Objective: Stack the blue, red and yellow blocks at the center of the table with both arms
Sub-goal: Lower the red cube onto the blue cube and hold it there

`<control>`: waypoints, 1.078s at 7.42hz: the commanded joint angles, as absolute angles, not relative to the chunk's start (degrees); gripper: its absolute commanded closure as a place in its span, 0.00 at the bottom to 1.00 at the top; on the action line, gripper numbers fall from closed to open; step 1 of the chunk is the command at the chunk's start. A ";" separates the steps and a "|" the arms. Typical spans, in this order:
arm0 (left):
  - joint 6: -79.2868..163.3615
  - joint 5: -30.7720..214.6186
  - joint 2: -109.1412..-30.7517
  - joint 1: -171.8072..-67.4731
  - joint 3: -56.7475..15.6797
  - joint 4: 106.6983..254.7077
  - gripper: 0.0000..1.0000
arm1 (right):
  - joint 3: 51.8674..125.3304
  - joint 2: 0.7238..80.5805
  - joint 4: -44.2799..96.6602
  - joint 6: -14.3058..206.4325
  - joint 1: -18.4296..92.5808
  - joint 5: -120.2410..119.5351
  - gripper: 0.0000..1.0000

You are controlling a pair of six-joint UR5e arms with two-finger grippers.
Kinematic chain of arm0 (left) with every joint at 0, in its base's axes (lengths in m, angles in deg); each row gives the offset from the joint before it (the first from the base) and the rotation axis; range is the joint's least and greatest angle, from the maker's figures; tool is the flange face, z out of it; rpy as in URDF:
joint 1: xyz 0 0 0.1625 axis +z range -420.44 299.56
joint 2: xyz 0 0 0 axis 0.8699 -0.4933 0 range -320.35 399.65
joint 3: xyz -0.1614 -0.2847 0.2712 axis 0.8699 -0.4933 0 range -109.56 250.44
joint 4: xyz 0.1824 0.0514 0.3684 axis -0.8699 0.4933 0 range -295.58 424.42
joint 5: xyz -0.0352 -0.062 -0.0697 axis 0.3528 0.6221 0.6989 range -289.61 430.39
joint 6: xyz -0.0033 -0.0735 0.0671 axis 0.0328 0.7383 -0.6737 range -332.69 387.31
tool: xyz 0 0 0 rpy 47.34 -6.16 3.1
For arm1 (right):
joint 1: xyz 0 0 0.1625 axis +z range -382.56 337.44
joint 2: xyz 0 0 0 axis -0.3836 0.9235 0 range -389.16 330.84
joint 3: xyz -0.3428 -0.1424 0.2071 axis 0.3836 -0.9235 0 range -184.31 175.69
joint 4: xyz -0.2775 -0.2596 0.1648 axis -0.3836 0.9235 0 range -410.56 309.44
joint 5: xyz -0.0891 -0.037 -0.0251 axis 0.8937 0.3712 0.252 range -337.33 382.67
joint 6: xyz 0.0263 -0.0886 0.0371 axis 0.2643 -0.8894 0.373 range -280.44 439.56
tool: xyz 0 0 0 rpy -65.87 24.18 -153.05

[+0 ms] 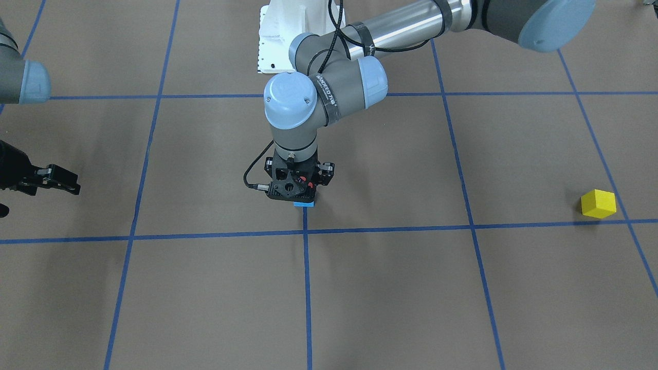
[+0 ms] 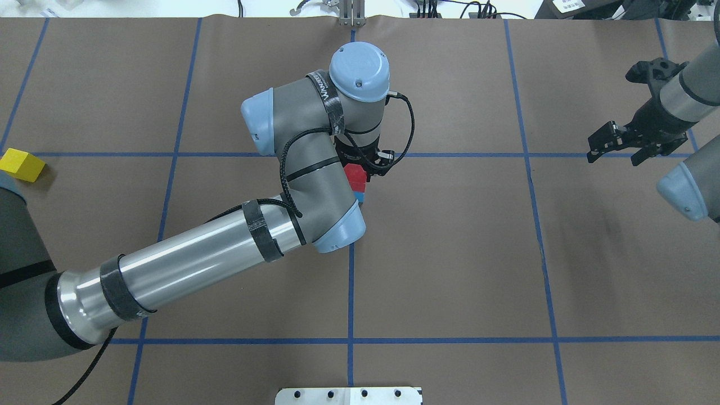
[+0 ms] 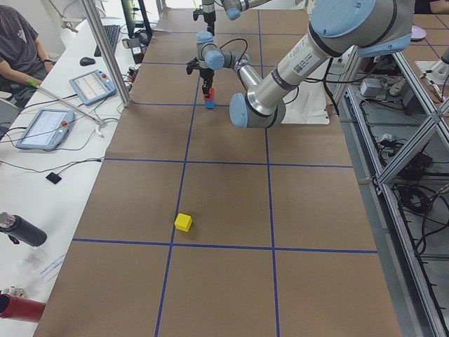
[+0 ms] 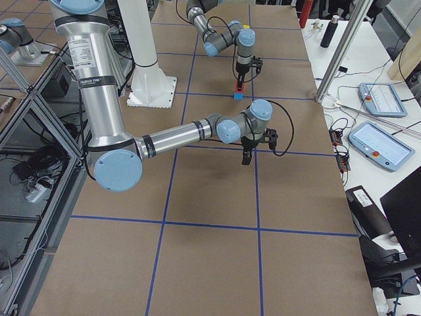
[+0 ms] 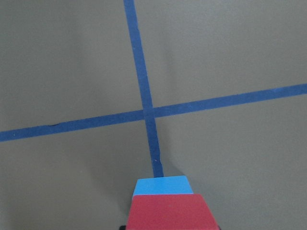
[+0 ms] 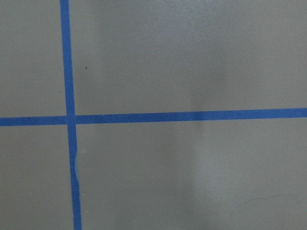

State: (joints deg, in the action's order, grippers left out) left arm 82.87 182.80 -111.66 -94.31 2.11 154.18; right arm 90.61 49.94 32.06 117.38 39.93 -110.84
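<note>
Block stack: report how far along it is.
Done: the blue block sits by the centre cross, with the red block on top. In hand: the left gripper is down on the red block; it grips the block. Left: the yellow block lies far off; the right gripper hangs open, empty.

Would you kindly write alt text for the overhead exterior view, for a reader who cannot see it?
The left pincer holds a red block over a blue block at the centre of the table. A yellow block sits at the left edge; the right pincer hangs open at upper right.
</note>
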 commanded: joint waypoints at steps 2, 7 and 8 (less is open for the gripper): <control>83.90 182.80 -111.52 -94.37 2.14 153.99 1.00 | 90.53 49.95 32.06 117.44 39.85 -110.84 0.00; 86.81 182.80 -111.52 -94.37 2.06 154.25 1.00 | 90.09 49.77 32.06 117.27 39.85 -110.84 0.00; 86.63 182.80 -111.44 -94.28 1.97 154.25 1.00 | 90.09 49.77 32.06 117.27 39.85 -110.84 0.00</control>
